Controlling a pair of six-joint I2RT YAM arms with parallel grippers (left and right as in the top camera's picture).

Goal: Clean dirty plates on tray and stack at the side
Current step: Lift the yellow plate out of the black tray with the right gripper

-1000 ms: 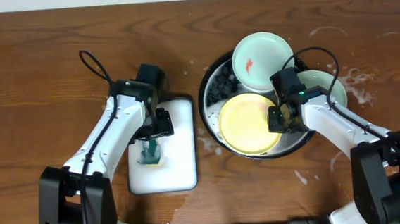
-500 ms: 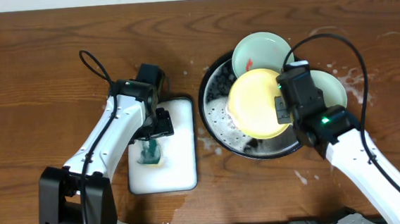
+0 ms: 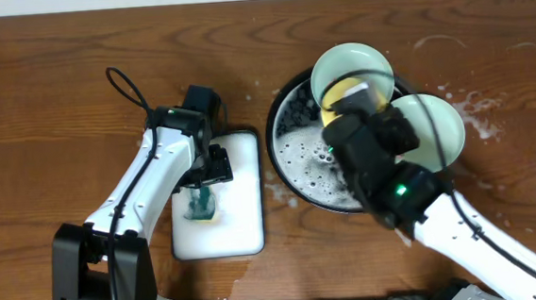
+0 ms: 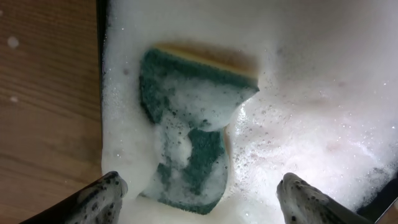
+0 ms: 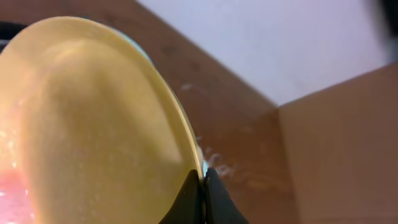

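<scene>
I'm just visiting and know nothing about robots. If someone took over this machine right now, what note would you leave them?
Left end effector: open, over the foamy sponge in the white tray.
Right end effector: shut on the rim of the yellow plate, held above the black basin.
Far mint plate leans on the basin's rim; right mint plate sits at its right edge.
Done: no stack visible.
Left: scrubbing, then stacking all three.

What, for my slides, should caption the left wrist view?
Open left claw above soapy green-yellow sponge in foamy white rectangular tray.
</scene>
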